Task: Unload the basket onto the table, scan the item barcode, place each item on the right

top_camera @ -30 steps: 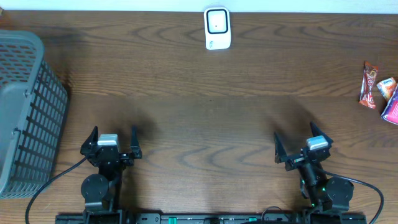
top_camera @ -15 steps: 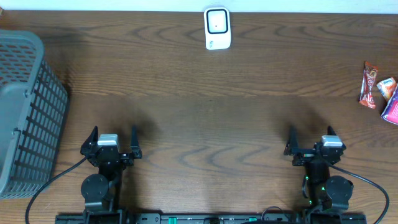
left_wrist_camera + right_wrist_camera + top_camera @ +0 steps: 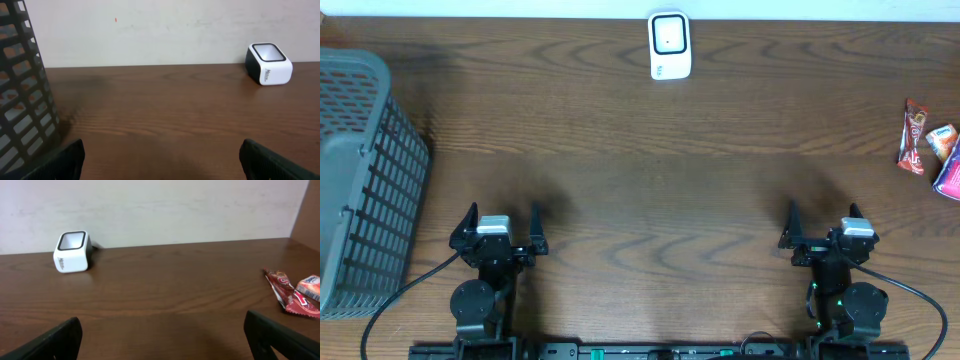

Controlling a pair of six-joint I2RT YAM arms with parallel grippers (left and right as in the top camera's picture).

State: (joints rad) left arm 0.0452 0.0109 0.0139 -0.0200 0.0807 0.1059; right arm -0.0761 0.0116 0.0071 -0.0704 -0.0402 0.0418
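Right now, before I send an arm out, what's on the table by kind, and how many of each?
Barcode scanner: 1
Basket: 1
Snack packets: 3 (red wrapper, blue-and-orange packet, pink packet cut off by the frame edge)
Total: 5

Print on the scanner (image 3: 270, 70) is too small to read.
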